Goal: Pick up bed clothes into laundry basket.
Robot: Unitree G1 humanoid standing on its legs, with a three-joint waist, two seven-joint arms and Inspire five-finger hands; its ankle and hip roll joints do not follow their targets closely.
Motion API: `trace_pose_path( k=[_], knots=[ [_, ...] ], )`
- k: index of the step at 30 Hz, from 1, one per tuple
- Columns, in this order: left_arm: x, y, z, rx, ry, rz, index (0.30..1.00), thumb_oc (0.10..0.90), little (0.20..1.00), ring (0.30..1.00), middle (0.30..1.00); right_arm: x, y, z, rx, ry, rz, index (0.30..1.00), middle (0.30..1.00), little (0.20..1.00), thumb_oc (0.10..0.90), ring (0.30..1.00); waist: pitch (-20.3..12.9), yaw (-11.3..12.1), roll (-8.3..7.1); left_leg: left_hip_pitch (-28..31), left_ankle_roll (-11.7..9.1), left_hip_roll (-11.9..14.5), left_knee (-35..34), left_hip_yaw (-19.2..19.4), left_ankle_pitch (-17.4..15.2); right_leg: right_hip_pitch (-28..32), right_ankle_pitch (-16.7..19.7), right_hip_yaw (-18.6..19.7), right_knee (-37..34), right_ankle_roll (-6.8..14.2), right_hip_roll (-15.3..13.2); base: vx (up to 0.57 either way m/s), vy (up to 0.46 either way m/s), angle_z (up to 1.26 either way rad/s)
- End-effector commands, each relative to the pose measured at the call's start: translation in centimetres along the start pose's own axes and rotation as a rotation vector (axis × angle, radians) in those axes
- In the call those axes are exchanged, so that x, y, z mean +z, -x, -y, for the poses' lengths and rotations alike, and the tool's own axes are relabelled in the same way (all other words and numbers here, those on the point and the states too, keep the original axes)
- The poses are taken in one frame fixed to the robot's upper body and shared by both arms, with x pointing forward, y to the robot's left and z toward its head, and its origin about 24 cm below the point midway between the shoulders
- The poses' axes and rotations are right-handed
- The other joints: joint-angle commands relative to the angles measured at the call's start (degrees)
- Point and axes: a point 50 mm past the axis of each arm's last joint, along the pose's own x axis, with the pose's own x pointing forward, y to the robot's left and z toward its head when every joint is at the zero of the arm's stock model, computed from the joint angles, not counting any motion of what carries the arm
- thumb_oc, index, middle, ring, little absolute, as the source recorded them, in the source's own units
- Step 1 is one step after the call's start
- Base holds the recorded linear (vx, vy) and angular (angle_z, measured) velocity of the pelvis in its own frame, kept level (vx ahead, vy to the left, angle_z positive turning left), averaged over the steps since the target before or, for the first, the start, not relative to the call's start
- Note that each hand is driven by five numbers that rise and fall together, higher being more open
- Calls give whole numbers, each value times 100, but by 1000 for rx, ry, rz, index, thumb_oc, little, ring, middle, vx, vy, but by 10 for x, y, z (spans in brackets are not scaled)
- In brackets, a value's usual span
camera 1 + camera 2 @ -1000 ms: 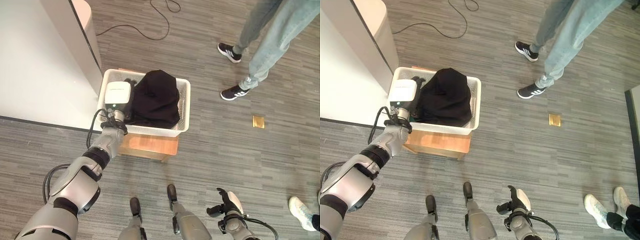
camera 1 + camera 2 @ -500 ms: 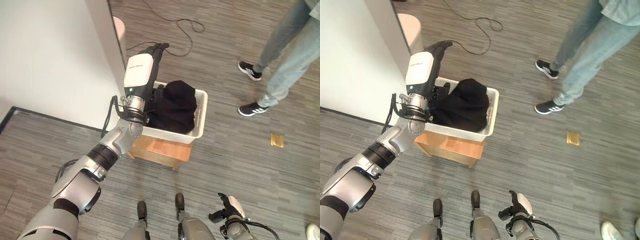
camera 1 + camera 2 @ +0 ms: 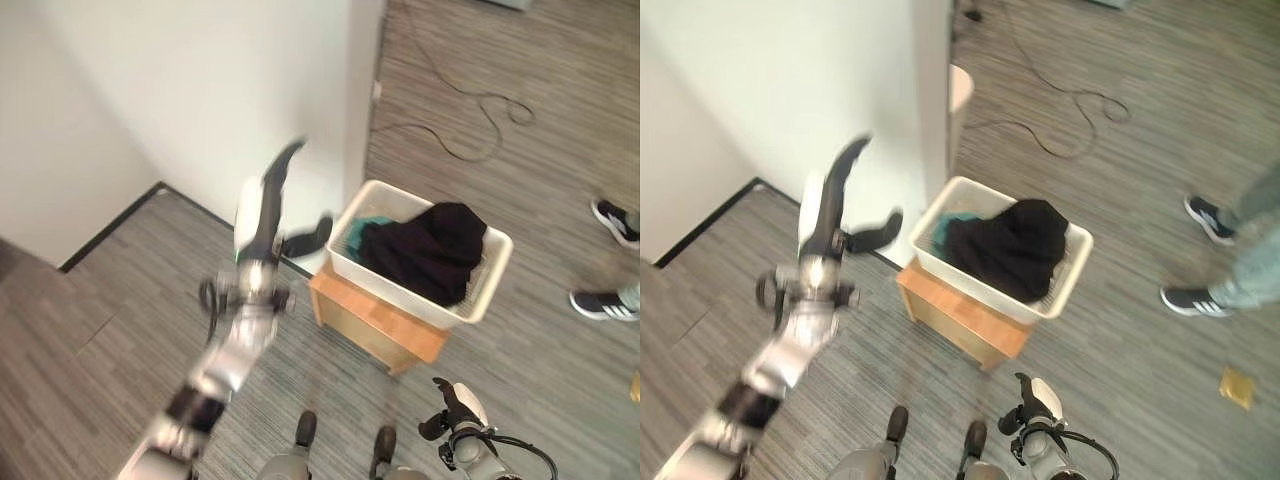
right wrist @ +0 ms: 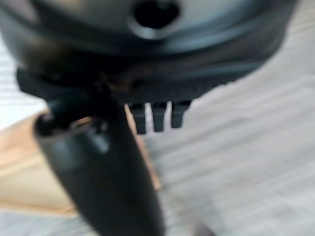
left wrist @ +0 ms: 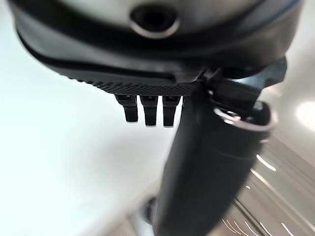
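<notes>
A white laundry basket (image 3: 339,262) sits on a low wooden stand (image 3: 378,332). A black garment (image 3: 430,252) is heaped inside it, with a bit of teal cloth (image 3: 364,229) beside it at the basket's left end. My left hand (image 3: 257,214) is raised just left of the basket, apart from it, fingers (image 5: 146,110) straight and thumb (image 5: 210,162) out, holding nothing. My right hand (image 3: 456,408) hangs low near the bottom edge, its fingers (image 4: 157,116) relaxed and empty.
The white wall (image 3: 190,90) fills the upper left, right behind the basket. A person's shoes (image 3: 602,304) stand on the grey floor to the right. A thin cable (image 3: 470,108) lies on the floor beyond the basket, and a small gold floor plate (image 3: 1238,387) lies at the right.
My left hand has lifted out of the basket and swung to its left, empty. The camera has swung too, so the whole scene has shifted right.
</notes>
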Motion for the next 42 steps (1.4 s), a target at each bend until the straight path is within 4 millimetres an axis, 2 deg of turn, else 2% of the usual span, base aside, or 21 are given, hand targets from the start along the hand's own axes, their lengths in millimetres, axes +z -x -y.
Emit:
trace_pose_path(
  k=[1,7,9,10,13,15,16,18,19,20,21,23,24,26,29,32,33,34,35,39,42],
  knots=[
    [-12,7,-24,17,-24,4,900,800,900,900,900,42,-2,-6,7,-33,161,900,900,900,800,900,-171,476,-713,-208,-40,-170,-9,-146,-528,378,-339,-55,31,627,-826,7,-36,36],
    [-79,55,-37,33,-27,-352,900,800,900,900,900,61,2,-2,19,-42,270,900,900,900,800,900,-140,852,-716,-403,-122,-363,-7,-826,-314,611,-612,-432,313,456,-783,25,-67,71],
    [-99,56,-45,89,-36,-453,900,800,900,900,900,82,2,10,2,-10,370,900,900,900,800,900,-229,433,-662,-462,-35,-659,16,-1360,-156,205,-1099,1702,729,287,-123,174,46,136],
    [-99,53,-49,113,-2,-451,900,800,900,900,900,91,2,12,4,12,408,900,900,900,800,900,-236,391,-613,-486,-85,-657,21,-1352,-115,110,-1089,2191,767,323,-26,56,122,158],
    [-103,54,-51,172,78,-487,900,800,900,900,900,123,4,20,-1,46,520,900,900,900,800,900,-179,488,-528,-481,-175,-629,-6,-1349,-103,186,-1067,2457,598,183,40,-21,2,100],
    [-100,54,-53,213,141,-479,900,800,900,900,900,149,5,35,-42,35,598,900,900,900,800,900,-162,590,-404,-531,-243,-585,-9,-1376,0,324,-996,2179,373,132,18,-52,-122,11],
    [-99,56,-58,234,172,-469,900,800,900,900,900,142,3,35,26,-37,575,900,900,900,800,900,-152,621,-338,-573,-309,-571,-9,-1369,31,403,-955,1972,219,128,4,-168,-68,33],
    [-94,67,-70,317,221,-446,900,800,900,900,900,145,17,74,-107,-12,701,900,900,900,800,900,67,514,-224,-952,-404,-353,136,-380,172,545,-1024,1512,31,178,-92,-185,12,70],
    [-94,67,-70,317,222,-446,900,800,900,900,900,145,17,75,-108,-11,701,900,900,900,800,900,63,524,-210,-965,-401,-346,130,-376,196,527,-1003,1519,31,184,-86,-162,21,129],
    [-90,62,-71,325,233,-418,900,800,900,900,900,140,14,71,-85,-41,684,900,900,900,800,900,126,420,-222,-1057,-284,-63,336,903,43,539,-943,1170,31,261,-235,-369,-93,185],
    [-84,60,-79,358,283,-385,900,800,900,900,900,145,17,91,-154,-100,710,900,900,900,800,900,127,245,-290,-1072,-150,615,860,2759,-126,595,-923,336,85,305,-381,-439,-153,218],
    [-79,57,-90,381,310,-347,900,800,900,900,900,161,31,116,-240,-171,810,900,900,900,800,900,-70,14,-394,-792,-161,1170,1354,3896,-425,728,-1044,-442,286,211,-546,-182,-173,222],
    [-79,57,-91,379,309,-347,900,800,900,900,900,161,32,117,-239,-173,810,900,900,900,800,900,-55,-14,-403,-813,-172,1176,1435,3854,-480,758,-1089,-482,309,213,-550,15,-116,204],
    [-69,46,-104,373,311,-278,900,800,900,900,900,170,49,143,-339,-239,897,900,900,900,800,900,-365,-252,-472,-485,-221,1767,1668,4671,-493,974,-1202,-1309,680,133,-732,148,-27,184],
    [-69,48,-102,341,324,-288,900,800,900,900,900,171,60,151,-390,-250,929,900,900,900,800,900,-518,-318,-503,-63,121,823,1096,3987,-837,868,-610,-1614,2060,390,-1481,276,236,229],
    [-64,43,-103,324,313,-262,900,800,900,900,900,173,64,155,-414,-251,949,900,900,900,800,900,-467,-425,-579,14,343,507,1006,3837,-975,652,-88,-1493,2854,611,-1960,125,170,181],
    [-55,31,-103,303,300,-206,900,800,900,900,900,181,70,158,-440,-255,992,900,900,900,800,900,-243,-664,-519,148,509,326,885,3466,-958,-18,523,-498,4101,783,-2021,-29,-22,163],
    [-46,19,-102,277,284,-159,900,800,900,900,900,184,73,164,-468,-272,1012,900,900,900,800,900,-121,-785,-372,126,487,447,663,3092,-661,-530,101,246,4316,540,-1612,-33,-38,129],
    [-46,19,-102,277,284,-158,900,800,900,900,900,184,73,164,-469,-272,1012,900,900,900,800,900,-122,-783,-375,121,481,445,651,3090,-651,-550,83,247,4341,532,-1617,-70,-202,177],
    [-37,5,-97,247,302,-110,900,800,900,900,900,195,79,174,-502,-272,1054,900,900,900,800,900,-76,-925,-455,96,145,418,155,2036,-285,-710,-554,1747,2928,440,-1037,109,-318,209],
    [-30,-3,-95,231,309,-80,900,800,900,900,900,194,87,185,-553,-224,1078,900,900,900,800,900,-149,-1273,-712,21,129,44,64,946,-280,-561,-905,3986,1768,353,10,192,-296,224]
  ],
)
